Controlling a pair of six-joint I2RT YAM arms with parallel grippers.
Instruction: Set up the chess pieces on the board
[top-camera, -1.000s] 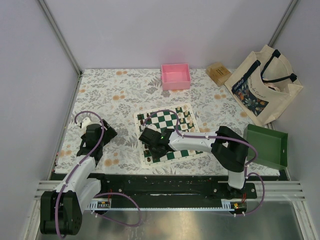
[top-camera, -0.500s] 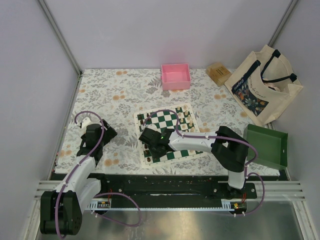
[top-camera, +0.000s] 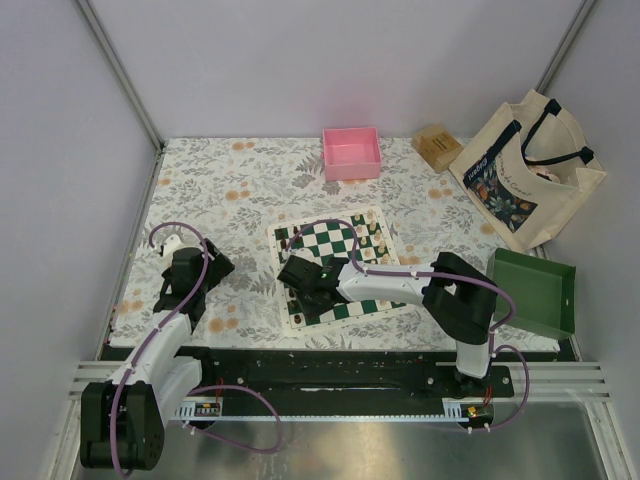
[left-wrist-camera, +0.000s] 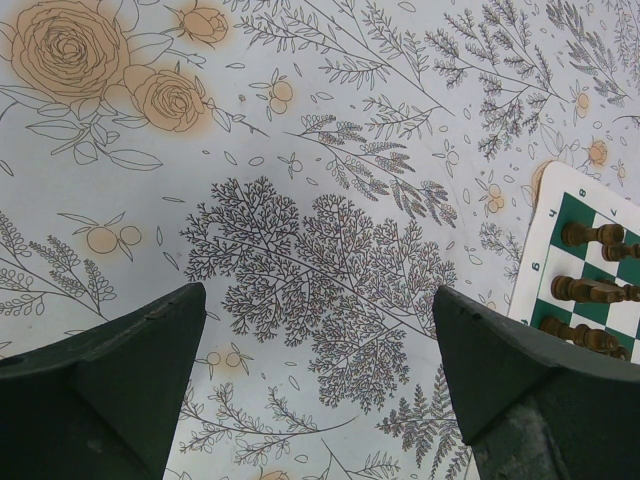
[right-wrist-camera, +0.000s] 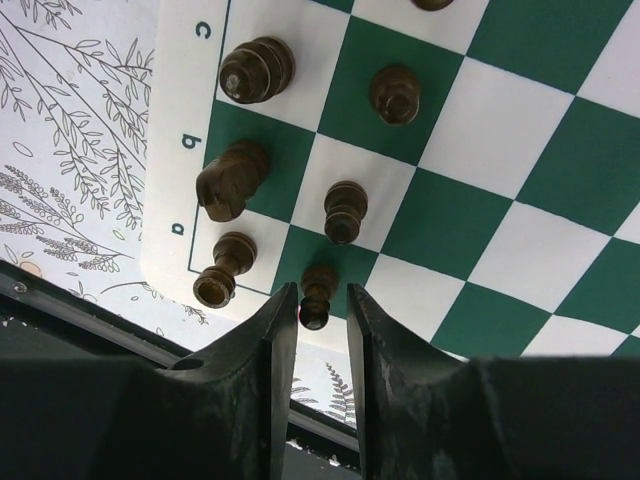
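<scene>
- Right gripper (right-wrist-camera: 320, 298) is low over the near-left corner of the board (top-camera: 332, 242). Its fingers (right-wrist-camera: 281, 335) are narrow, one either side of a dark pawn (right-wrist-camera: 318, 292). A thin sliver of light shows between the pawn and one finger, so it doesn't look clamped.
- The pawn is upright on a green square in the "a" row, second square in from the left border, right at the board's near edge.
- In the same corner a rook-like piece (right-wrist-camera: 222, 272) stands beside the letter "a" and a knight (right-wrist-camera: 232, 180) beside "b". A taller turned piece (right-wrist-camera: 257, 70) stands beside "c".
- A next pawn (right-wrist-camera: 343, 210) and a farther pawn (right-wrist-camera: 395, 93) stand one square in from those. All of these are dark, upright and one per square.
- Left gripper (left-wrist-camera: 315, 295) has its fingers wide with nothing between them. It is over the floral tablecloth (top-camera: 230, 190), left of the board and well apart from it.
- Brown pieces (left-wrist-camera: 592, 290) on the board's left edge show at the right of the left wrist view.
- More pieces (top-camera: 372, 235) line the board's far-right edge, too small to tell their kinds.
- A pink tray (top-camera: 350, 172) sits far beyond the board and a green tray (top-camera: 530, 275) to the right.
- A tote bag (top-camera: 520, 170) stands at the far right, with a tan block (top-camera: 437, 146) just beside it.
</scene>
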